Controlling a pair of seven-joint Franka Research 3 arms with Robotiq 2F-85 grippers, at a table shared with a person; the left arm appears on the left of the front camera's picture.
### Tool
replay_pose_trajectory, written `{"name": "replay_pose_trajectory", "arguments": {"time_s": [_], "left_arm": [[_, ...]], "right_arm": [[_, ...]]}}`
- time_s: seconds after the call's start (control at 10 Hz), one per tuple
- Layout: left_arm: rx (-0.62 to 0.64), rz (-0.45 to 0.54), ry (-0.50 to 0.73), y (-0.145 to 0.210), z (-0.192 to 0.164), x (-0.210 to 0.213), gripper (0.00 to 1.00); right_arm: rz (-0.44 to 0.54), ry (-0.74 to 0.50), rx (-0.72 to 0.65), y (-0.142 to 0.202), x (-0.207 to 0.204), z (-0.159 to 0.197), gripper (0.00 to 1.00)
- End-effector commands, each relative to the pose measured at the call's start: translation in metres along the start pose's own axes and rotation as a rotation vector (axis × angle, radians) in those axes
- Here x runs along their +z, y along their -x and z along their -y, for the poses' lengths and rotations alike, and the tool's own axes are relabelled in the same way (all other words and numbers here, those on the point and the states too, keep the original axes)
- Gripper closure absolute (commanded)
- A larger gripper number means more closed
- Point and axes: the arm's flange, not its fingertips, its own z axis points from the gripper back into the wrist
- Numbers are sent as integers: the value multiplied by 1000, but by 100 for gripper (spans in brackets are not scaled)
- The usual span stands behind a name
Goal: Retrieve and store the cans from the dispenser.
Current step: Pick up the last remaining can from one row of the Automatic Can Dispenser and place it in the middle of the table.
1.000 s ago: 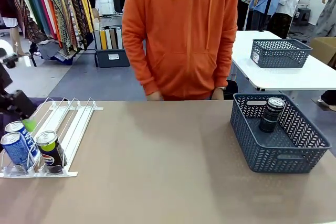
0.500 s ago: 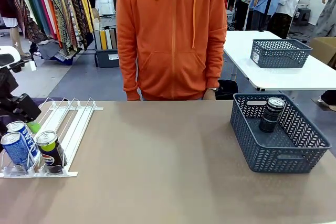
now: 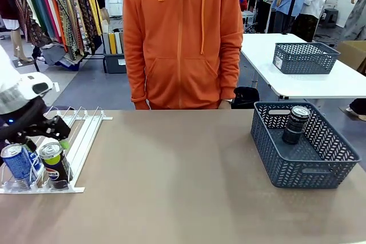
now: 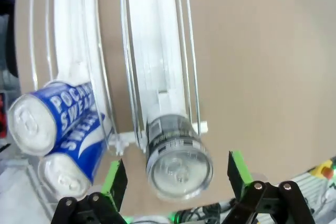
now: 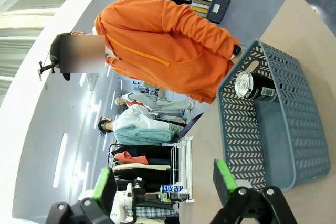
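In the front view the robot's white left arm covers the rear left lanes of the flat white wire-rail dispenser, whose left side the picture's edge cuts. A second bright blue can is mostly hidden behind that arm and the front blue can. The wall of the dark grey-blue perforated plastic basket does not hide the foot of the upright black can. In the left wrist view the print on the racked black can is blurred.

Two blue cans, two black cans, one dispenser, two baskets.
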Motion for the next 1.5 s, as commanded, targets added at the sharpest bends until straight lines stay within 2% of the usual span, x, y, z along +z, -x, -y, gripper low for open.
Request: {"name": "replay_pose_trajectory", "arguments": {"time_s": [0.0, 0.3, 0.8, 0.9, 1.0, 1.1, 1.4], "left_arm": [[28, -2, -41, 1, 7, -21, 0], [30, -73, -72, -3, 7, -39, 0], [17, -100, -67, -2, 9, -39, 0], [-1, -116, -49, -1, 9, -39, 18], [1, -117, -56, -1, 9, -38, 76], [0, -109, -64, -1, 10, -38, 100], [-8, -92, -68, 0, 12, -36, 100]], "right_arm": [[7, -17, 13, -2, -1, -2, 0], [7, -17, 13, -2, -1, -2, 0], [7, -17, 13, -2, -1, -2, 0], [7, -17, 13, -2, -1, -2, 0], [7, -17, 13, -2, -1, -2, 0], [7, -17, 13, -2, -1, -2, 0], [7, -17, 13, -2, -1, -2, 0]]}}
